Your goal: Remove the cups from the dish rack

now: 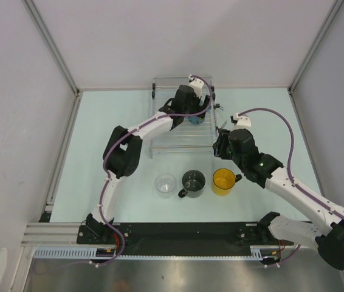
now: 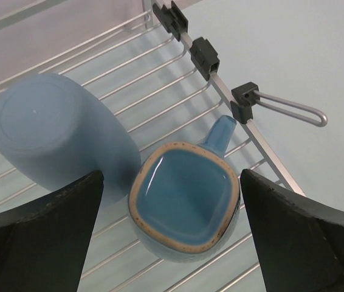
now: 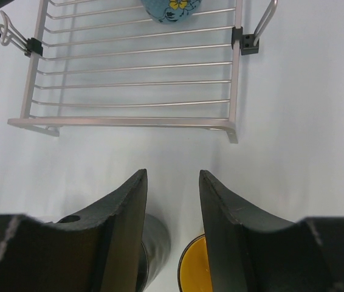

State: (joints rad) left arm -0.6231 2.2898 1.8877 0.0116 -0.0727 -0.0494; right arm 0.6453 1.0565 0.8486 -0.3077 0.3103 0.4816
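Left tool (image 2: 171, 182) hangs wide open over the blue handled mug (image 2: 181, 207); right tool (image 3: 172, 176), slightly parted, holds nothing.

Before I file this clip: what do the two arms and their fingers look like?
Both the left arm and right arm have white links joined by bulky black joint housings, with a purple cable looping along each. A small green light glows on the right arm. The fingers are matte black wedges, broad at the base and tapering to the tips.
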